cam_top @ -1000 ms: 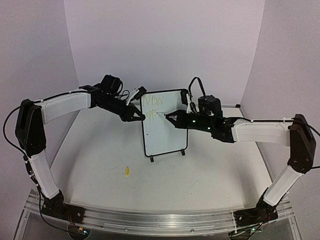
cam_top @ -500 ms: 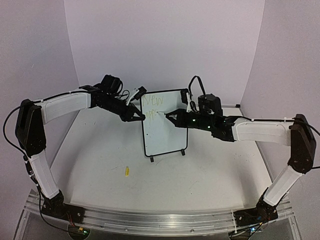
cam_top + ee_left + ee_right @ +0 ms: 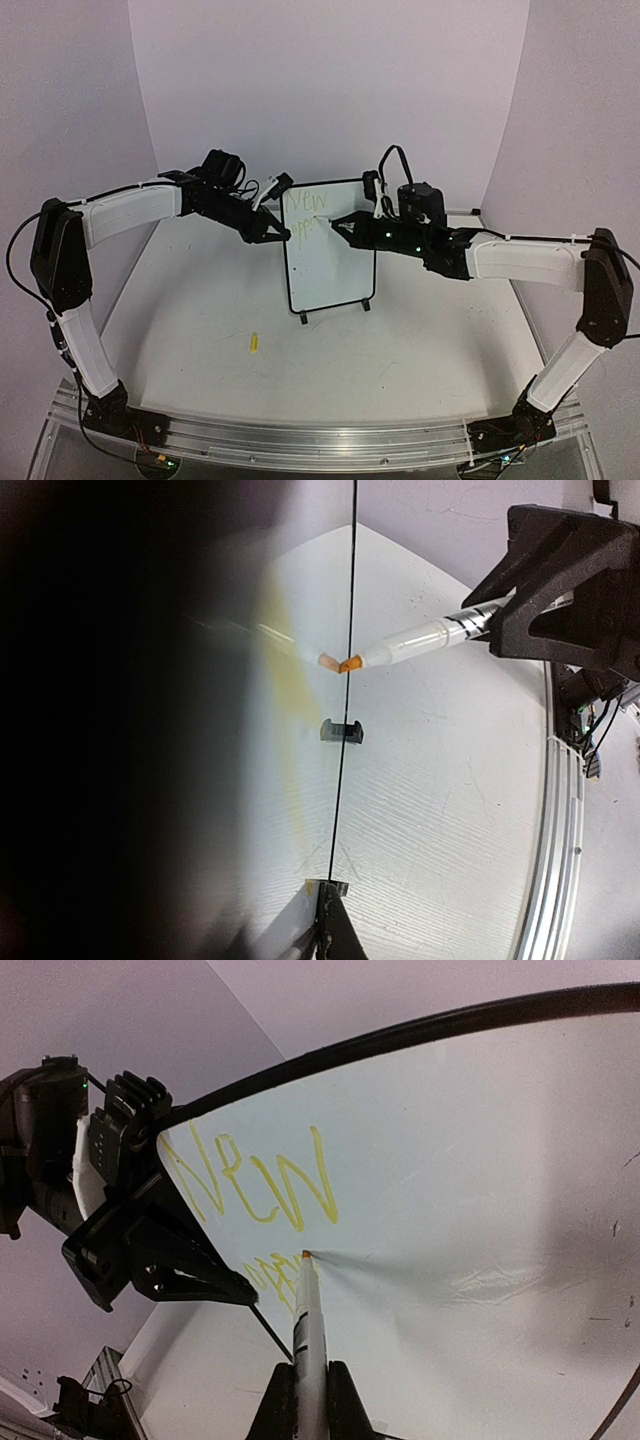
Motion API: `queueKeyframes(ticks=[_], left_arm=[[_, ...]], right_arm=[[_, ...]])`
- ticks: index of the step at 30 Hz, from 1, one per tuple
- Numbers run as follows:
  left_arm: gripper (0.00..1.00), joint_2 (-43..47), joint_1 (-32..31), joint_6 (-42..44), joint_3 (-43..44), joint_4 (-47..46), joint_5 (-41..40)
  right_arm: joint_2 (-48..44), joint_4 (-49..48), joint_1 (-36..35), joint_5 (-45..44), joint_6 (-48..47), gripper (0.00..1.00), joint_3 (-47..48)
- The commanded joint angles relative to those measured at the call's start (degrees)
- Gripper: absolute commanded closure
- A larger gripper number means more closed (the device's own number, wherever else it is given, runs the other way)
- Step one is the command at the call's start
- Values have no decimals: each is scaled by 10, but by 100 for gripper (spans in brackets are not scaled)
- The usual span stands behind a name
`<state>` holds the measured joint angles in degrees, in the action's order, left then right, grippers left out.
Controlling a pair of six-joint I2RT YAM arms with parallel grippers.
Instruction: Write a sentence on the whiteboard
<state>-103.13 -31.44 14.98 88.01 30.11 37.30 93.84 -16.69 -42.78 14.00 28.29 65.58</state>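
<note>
The whiteboard (image 3: 330,265) stands upright on its two small black feet near the middle of the table (image 3: 200,310), towards the back. It is a white panel in a thin black frame with rounded corners. The left gripper (image 3: 284,236) is clamped on the board's left edge, up near the top. The right gripper (image 3: 336,224) is closed around a slim white marker (image 3: 308,1325), whose orange tip touches the white surface.

The sentence (image 3: 265,1175) is thin yellow-green handwriting in the board's upper left. The first line reads "New". Just below it is a second, fainter line, with the marker tip at its right end. Its letters are too cramped to read, and the left gripper's fingers cover part of it. The rest of the board is bare white, with a few faint scuffs.

A small yellow piece (image 3: 254,343) lies on the table, well in front of the board and to its left.
</note>
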Motion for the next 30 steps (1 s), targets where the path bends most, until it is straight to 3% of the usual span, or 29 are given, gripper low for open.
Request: queueKeyframes(ticks=[1,16,30], left_arm=[[100,14,-2,21,-7,46,-39],[100,17,-2,22,-7,47,-41],[100,19,-2,22,-9,47,-44]], right_arm=[[-8,-16,2,-11,-7,100,20],[-34,-16,2,32,-19,100,-4],[-108,-15,43,140,-28,100,-78]])
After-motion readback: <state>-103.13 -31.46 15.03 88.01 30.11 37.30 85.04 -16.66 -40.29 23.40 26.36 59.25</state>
